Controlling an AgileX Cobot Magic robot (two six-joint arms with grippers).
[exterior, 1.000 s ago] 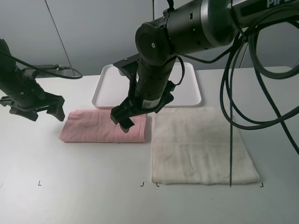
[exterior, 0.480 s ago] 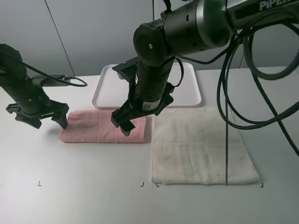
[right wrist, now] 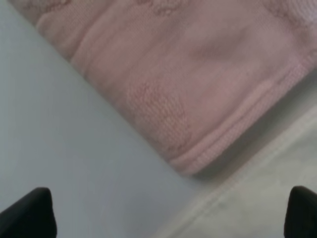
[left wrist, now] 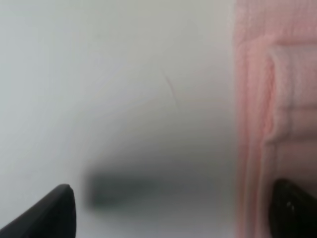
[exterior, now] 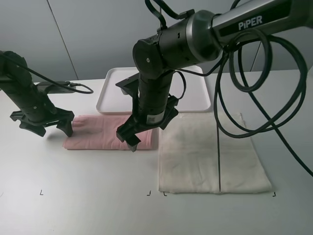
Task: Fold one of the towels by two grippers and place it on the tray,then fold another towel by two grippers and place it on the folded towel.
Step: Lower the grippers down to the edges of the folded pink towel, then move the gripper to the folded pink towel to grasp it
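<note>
The pale pink towel (exterior: 105, 133) lies as a narrow folded strip on the table in front of the white tray (exterior: 111, 93). Its layered edge shows in the left wrist view (left wrist: 277, 99). My left gripper (exterior: 53, 130) hangs open at the strip's left end, one fingertip (left wrist: 292, 208) over the cloth and the other over bare table. My right gripper (exterior: 128, 141) reaches across, open, low over the strip's near right corner (right wrist: 173, 79), holding nothing. The cream towel (exterior: 210, 152) lies flat to the right, its edge beside the pink corner (right wrist: 257, 208).
Thick black cables (exterior: 254, 98) loop from the right arm over the cream towel. Small black corner marks (exterior: 149, 193) are drawn on the table near the front edge. The grey wall stands behind the tray.
Both grippers have come down toward the pink towel. The left one sank over its left end. The right one sank toward the near right corner. Both stayed open.
</note>
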